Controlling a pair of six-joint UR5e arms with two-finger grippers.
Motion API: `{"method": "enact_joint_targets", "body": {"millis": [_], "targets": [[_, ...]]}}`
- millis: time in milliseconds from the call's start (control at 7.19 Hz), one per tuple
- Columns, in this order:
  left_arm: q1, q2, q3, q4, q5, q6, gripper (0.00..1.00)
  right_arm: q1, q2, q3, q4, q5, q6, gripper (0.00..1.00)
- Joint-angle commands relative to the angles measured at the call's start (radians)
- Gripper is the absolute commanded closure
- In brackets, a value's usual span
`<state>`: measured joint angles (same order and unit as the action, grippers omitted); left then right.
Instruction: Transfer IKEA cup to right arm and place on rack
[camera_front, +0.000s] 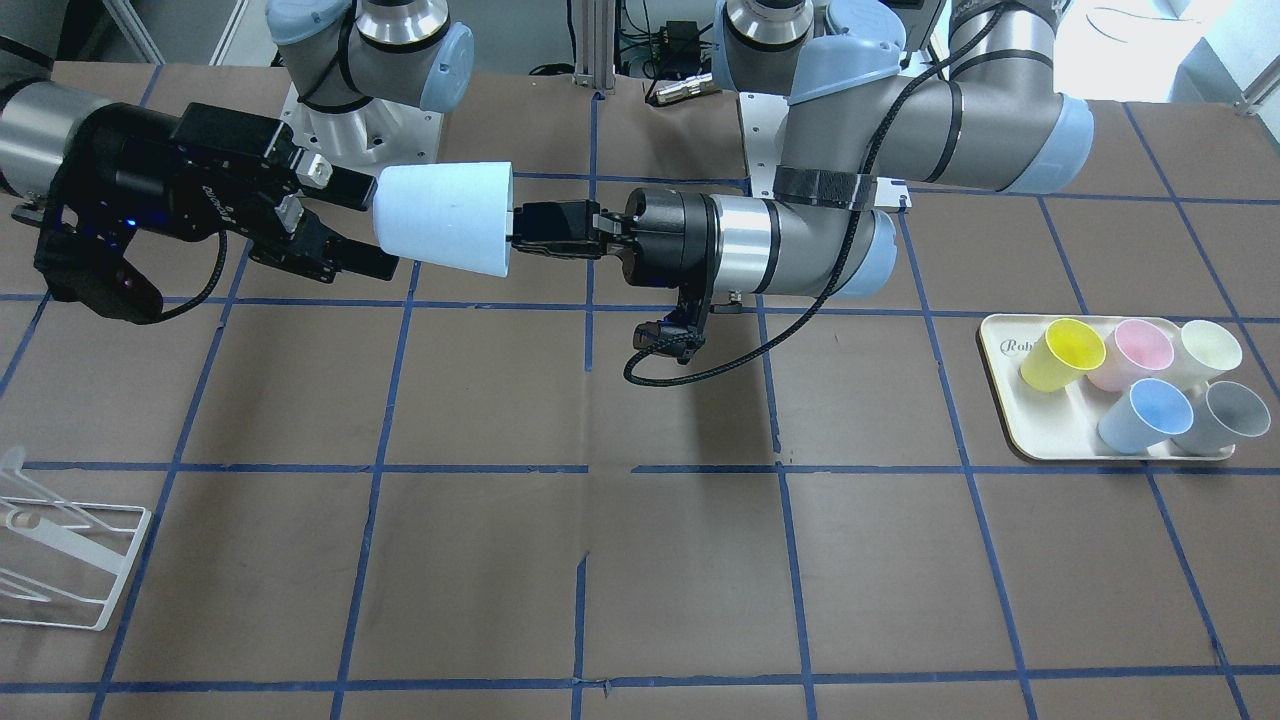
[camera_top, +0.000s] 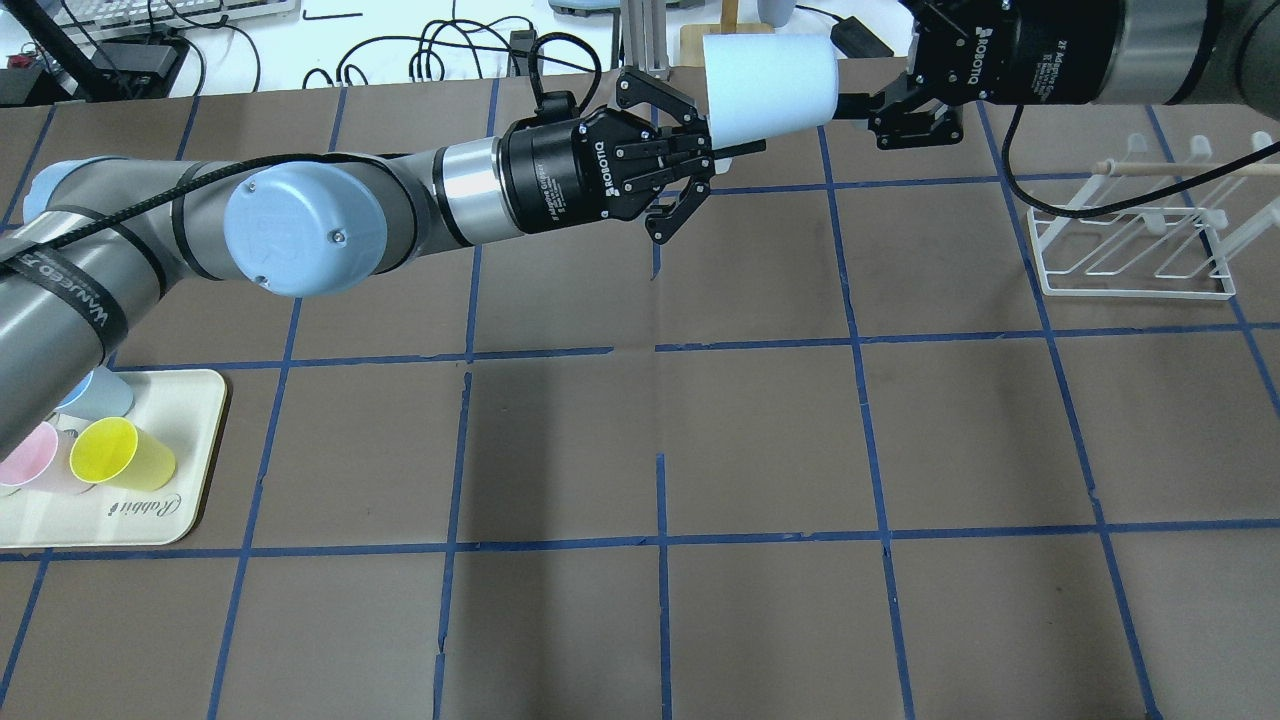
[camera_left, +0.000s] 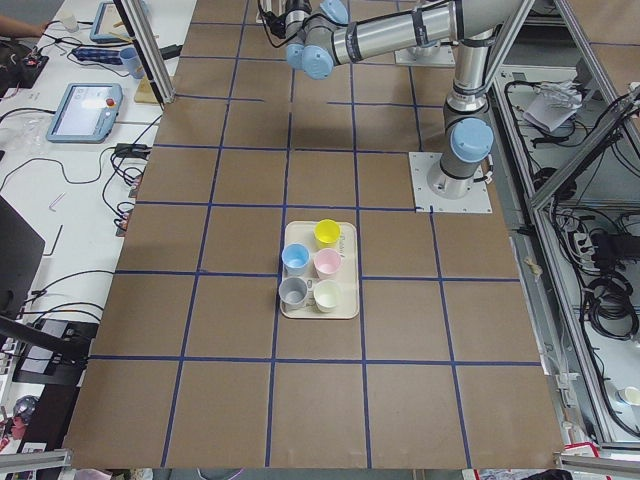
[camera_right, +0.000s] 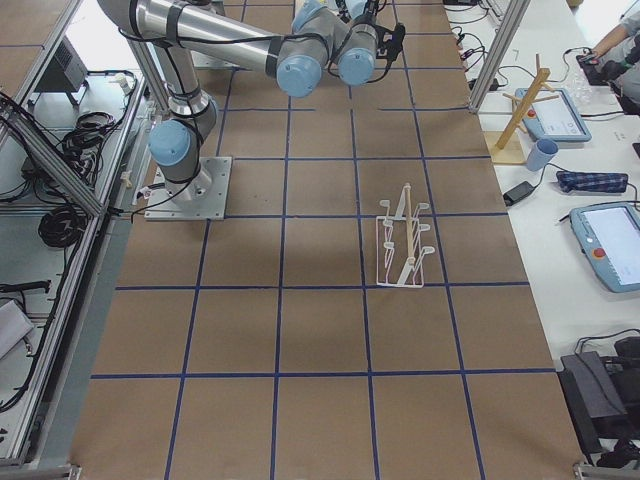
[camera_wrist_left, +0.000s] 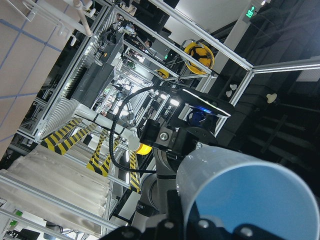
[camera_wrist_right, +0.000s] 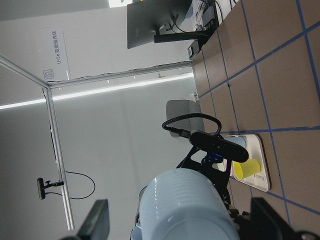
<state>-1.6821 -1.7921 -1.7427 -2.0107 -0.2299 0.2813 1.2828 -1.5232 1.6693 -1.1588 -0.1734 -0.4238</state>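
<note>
The left gripper (camera_front: 525, 228) is pressed together on the rim of the IKEA cup (camera_front: 445, 218), pinching it at the mouth. The right gripper (camera_front: 378, 228) is spread, with its fingers (camera_wrist_right: 95, 222) on either side of the cup's closed base. Contact with the cup wall cannot be confirmed. The cup is held in the air over the far middle of the table (camera_top: 760, 430), at 12 o'clock in the overhead view. Its long axis lies close to level. The mouth points toward 9 o'clock, at the left gripper, and the base points toward 3 o'clock, at the right gripper. The table surface is brown paper divided into squares by blue tape. The white wire rack (camera_top: 1130, 250) stands at 2 o'clock. The cream tray (camera_top: 150, 510) lies at 8 o'clock and carries a yellow cup (camera_front: 1062, 352), a pink cup (camera_front: 1140, 350), a second light blue cup (camera_front: 1145, 415) and two pale ones. Aluminium framing, cables and side benches with tablet-like screens (camera_left: 90, 105) surround the table.
</note>
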Motion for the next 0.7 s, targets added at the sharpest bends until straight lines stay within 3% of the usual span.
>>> {"method": "enact_joint_targets", "body": {"millis": [0, 278, 556], "targets": [[-0.01, -0.003, 0.0, 0.001, -0.038, -0.004, 1.0, 0.001, -0.002, 0.0, 0.001, -0.005, 0.002, 0.09], [-0.01, -0.006, 0.0, 0.0, -0.04, -0.004, 1.0, 0.001, -0.006, 0.001, 0.002, -0.035, -0.001, 0.32], [-0.01, -0.015, 0.0, 0.001, -0.039, -0.004, 1.0, 0.0, -0.011, -0.008, 0.004, -0.038, 0.005, 0.39]]}}
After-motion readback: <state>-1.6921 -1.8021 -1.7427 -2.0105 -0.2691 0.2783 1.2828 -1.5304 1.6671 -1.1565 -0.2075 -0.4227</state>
